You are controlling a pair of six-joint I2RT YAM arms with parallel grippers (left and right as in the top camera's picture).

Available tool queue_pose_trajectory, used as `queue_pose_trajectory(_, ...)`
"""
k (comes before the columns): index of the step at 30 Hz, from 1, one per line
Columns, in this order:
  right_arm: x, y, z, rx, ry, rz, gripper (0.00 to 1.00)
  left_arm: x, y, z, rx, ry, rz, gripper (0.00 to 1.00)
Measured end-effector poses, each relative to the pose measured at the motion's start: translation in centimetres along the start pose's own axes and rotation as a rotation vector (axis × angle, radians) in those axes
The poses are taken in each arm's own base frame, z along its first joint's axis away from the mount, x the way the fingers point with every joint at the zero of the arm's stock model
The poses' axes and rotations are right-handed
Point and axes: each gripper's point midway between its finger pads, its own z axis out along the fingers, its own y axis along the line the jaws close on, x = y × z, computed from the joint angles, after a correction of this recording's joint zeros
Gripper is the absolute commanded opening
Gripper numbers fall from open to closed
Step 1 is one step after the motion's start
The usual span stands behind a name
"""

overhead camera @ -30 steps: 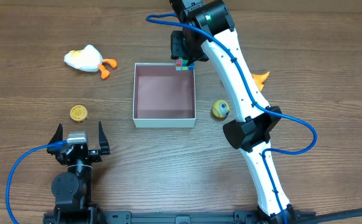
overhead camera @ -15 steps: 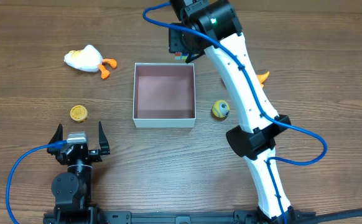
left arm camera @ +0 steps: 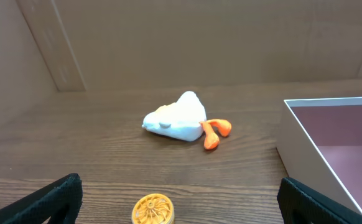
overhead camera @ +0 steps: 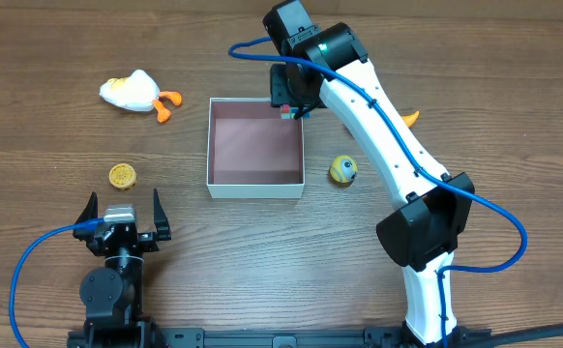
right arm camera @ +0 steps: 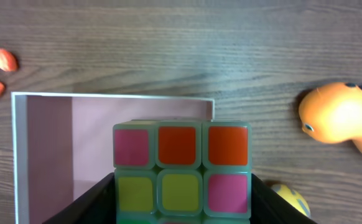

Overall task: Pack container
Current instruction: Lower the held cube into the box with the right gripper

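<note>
The right gripper (overhead camera: 289, 102) is clamping a colourful puzzle cube (right arm camera: 182, 177) between its fingers and is holding it over the far right corner of the container (overhead camera: 256, 190). The container is sitting in the middle of the wooden table (overhead camera: 514, 106). The left gripper (overhead camera: 124, 203) is resting with fingers spread wide, well apart from the container.

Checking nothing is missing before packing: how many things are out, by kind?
Container: 1
White plush duck: 1
Puzzle cube: 1
Yellow ball: 1
Yellow disc: 1
Orange toy: 1
Total: 6
</note>
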Motion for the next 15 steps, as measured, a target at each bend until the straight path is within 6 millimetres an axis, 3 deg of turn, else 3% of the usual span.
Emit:
queue_pose_trajectory(8,-0.1,0.6,0.3,-0.028,-0.003,0.008,0.42,0.0,0.0,0.0,0.000,0.000,0.000,1.00)
queue_pose_trajectory(15,1.7,0.3,2.3,-0.017,0.064,0.014,0.41,0.0,0.0,0.0,0.000,0.000,0.000,1.00)
